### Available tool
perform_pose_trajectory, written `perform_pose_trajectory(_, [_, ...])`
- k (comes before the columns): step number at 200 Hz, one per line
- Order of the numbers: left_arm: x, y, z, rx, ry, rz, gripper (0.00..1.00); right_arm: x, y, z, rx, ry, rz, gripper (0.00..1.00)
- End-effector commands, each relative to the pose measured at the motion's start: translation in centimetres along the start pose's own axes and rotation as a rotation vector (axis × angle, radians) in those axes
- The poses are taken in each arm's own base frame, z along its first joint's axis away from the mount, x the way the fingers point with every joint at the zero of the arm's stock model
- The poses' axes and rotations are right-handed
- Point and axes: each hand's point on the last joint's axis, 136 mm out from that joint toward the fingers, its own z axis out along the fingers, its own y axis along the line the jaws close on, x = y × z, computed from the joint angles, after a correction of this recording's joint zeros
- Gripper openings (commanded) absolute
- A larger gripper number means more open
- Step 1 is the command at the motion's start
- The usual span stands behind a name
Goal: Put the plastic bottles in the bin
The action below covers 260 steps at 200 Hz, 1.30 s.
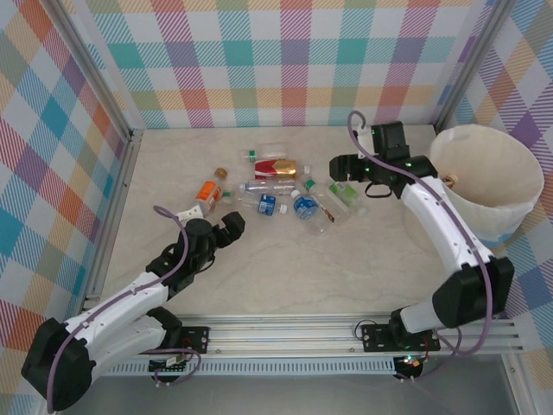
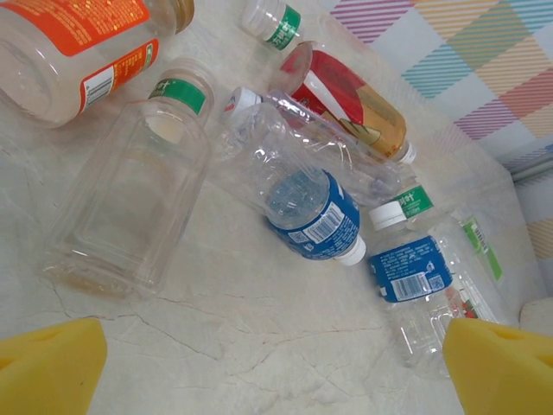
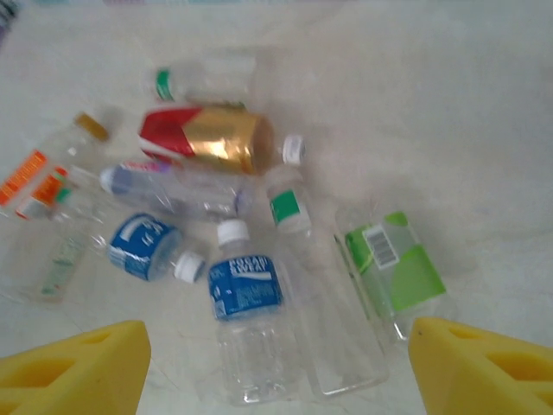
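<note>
Your left gripper (image 1: pixel 214 225) hangs low over the surface (image 1: pixel 285 277), on the near side of the plastic bottles (image 1: pixel 276 186). Its jaws are spread wide and hold nothing. From the left wrist, its yellow fingertips (image 2: pixel 52 367) sit in the bottom corners with bare marbled surface between them. Just beyond lie a clear square bottle (image 2: pixel 130 207) with a green neck band and two blue-labelled bottles (image 2: pixel 311 212).

Your right gripper (image 1: pixel 350 173) is at the right end of the same cluster, between the bottles and the bin (image 1: pixel 510 216). Its jaws stand apart and grip nothing. From the right wrist, its yellow pads (image 3: pixel 484 363) frame a blue-labelled bottle with a white cap (image 3: pixel 246 294) and, to the right, a green-labelled bottle (image 3: pixel 393 264). Both lie on their sides just ahead of the fingers, and the pads touch neither one.

All the bottles you can make out lie flat on the surface, bunched together in its far middle. The orange-labelled bottle (image 1: pixel 207 190) marks the left end and the red and gold bottle (image 1: pixel 276 167) lies toward the back. The bin stands upright at the far right, apart from the cluster, with the right arm's forearm running alongside it.
</note>
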Motion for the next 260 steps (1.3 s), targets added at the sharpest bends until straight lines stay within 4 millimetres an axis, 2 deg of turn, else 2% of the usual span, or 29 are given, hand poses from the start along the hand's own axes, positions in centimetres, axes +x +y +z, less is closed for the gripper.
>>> perform_pose_trajectory(1, [-0.3, 1.0, -0.5, -0.017, -0.011, -0.014, 1.00, 3.8, 0.1, 2.8, 0.001, 0.169, -0.054, 0.77])
perform_pose_trajectory(26, [-0.6, 1.7, -0.7, -0.026, -0.031, -0.037, 1.00, 6.4, -0.1, 6.2, 0.016, 0.288, -0.075, 0.73])
perform_pose_trajectory(58, [-0.6, 1.6, -0.7, -0.004, -0.022, -0.054, 1.00, 8.0, -1.4, 9.3, 0.076, 0.355, -0.090, 0.73])
perform_pose_trajectory(118, [-0.4, 1.9, -0.7, -0.013, -0.011, -0.058, 1.00, 10.7, -2.6, 12.4, 0.103, 0.451, -0.106, 0.74])
perform_pose_trajectory(141, [-0.3, 1.9, -0.7, -0.014, -0.006, -0.058, 1.00, 11.7, -2.8, 13.1, 0.111, 0.480, -0.110, 0.74])
perform_pose_trajectory(161, [-0.3, 2.0, -0.7, -0.015, -0.008, -0.061, 1.00, 12.4, -2.2, 13.7, 0.092, 0.499, -0.119, 0.74])
perform_pose_trajectory(195, [-0.4, 2.0, -0.6, -0.017, -0.011, -0.066, 1.00, 12.9, -1.9, 14.7, 0.109, 0.498, -0.124, 0.76])
perform_pose_trajectory(210, [-0.4, 2.1, -0.6, -0.019, -0.011, -0.067, 1.00, 12.6, -1.7, 14.9, 0.108, 0.482, -0.124, 0.72])
perform_pose_trajectory(225, [-0.5, 2.1, -0.7, -0.021, -0.015, -0.069, 1.00, 12.0, -1.3, 14.5, 0.102, 0.460, -0.133, 0.63])
perform_pose_trajectory(260, [-0.9, 2.6, -0.9, -0.040, -0.027, -0.076, 1.00, 9.3, 0.1, 12.0, 0.058, 0.351, -0.156, 0.52])
